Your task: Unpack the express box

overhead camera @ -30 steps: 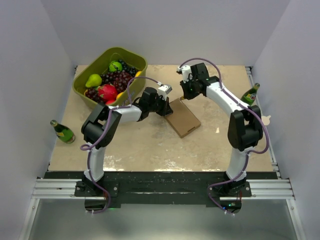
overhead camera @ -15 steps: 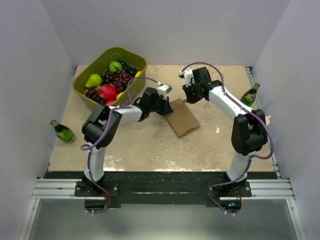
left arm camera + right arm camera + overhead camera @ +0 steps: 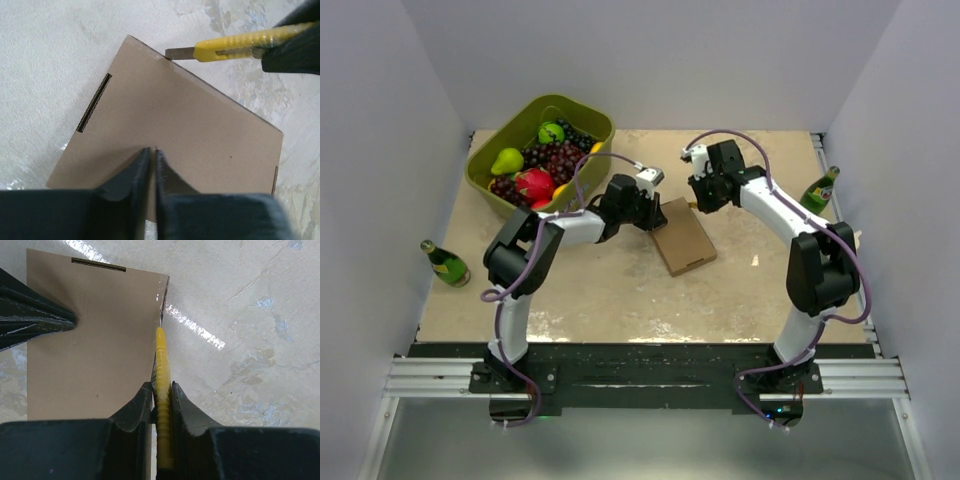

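Centrally, item one: express box, flat plain brown cardboard, lying closed on the table just toward 3 o'clock of its middle and turned at an angle to the table edges. One narrow slot in the top face shows corrugated board.

Item two: left gripper, reaching in from the box's 9 o'clock side in the top view. Its fingers are pressed almost together with only a thin slit between them and nothing in it. The tips sit over the box's top face; contact looks likely, but I cannot tell for certain.

Item three: right gripper, at the box's 12 o'clock corner in the top view. Its fingers are pinching the handle of a yellow utility knife.

Item four: the knife itself, with a short metal blade extended. The blade tip meets the box's edge close to a corner, and the handle runs along that edge, outside the box.

Item five: olive-green tub at the table's 10 o'clock corner, well apart from the box. It holds grapes, a pear, an apple and a red fruit.

Item six: green bottle, lying at 9 o'clock by the table's edge.

Item seven: second green bottle, tilted at 2 o'clock by the table's right edge, near the right arm.
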Controlling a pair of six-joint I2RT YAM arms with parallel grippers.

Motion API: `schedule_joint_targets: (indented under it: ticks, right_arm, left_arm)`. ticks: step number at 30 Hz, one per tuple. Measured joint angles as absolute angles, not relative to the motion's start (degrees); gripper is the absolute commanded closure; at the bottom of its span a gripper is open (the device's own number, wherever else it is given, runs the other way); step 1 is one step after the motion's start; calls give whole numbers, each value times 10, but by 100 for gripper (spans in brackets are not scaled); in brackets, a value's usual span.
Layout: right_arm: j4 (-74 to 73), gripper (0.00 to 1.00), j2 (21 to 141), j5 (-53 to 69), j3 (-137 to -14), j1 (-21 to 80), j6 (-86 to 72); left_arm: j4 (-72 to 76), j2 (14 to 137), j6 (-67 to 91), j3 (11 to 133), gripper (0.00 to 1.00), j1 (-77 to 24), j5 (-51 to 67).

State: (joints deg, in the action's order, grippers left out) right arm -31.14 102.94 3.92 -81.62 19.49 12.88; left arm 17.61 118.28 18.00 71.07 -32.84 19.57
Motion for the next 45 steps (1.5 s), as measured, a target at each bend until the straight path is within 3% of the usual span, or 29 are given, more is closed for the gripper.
schedule_joint_targets:
  ticks: [1,5,10,15,20,29,35,38,39,40,41,45]
  right_arm:
    - [-312,100,1030,39,-816,195,129]
    - [-334,100,1047,39,-844,195,130]
    - [-362,100,1085,41,-899,195,133]
    - [-391,100,1131,50,-967,195,146]
    - [-399,100,1147,55,-988,201,158]
    - [-403,100,1167,64,-1016,222,176]
    - [-401,100,1179,81,-1030,237,183]
    - [-402,100,1179,86,-1030,242,190]
    - [-403,100,1179,86,-1030,242,192]
    - [-404,100,1179,87,-1030,242,196]
    - [-406,100,1179,87,-1030,242,202]
    - [-413,100,1179,84,-1030,240,230]
  left_arm:
    - [175,1180,171,711,65,-328,201]
    - [152,1148,124,703,47,-321,218]
    - [153,1099,77,704,46,-274,228]
    - [176,1149,88,734,45,-233,263]
    - [183,1216,144,740,44,-240,299]
    - [198,1210,225,702,37,-256,298]
    - [178,1192,247,691,43,-257,252]
    - [174,1192,257,692,62,-261,238]
    - [169,1192,260,694,79,-263,230]
    - [163,1192,262,698,86,-263,222]
    - [157,1192,264,702,100,-264,210]
    - [148,1192,268,710,100,-266,185]
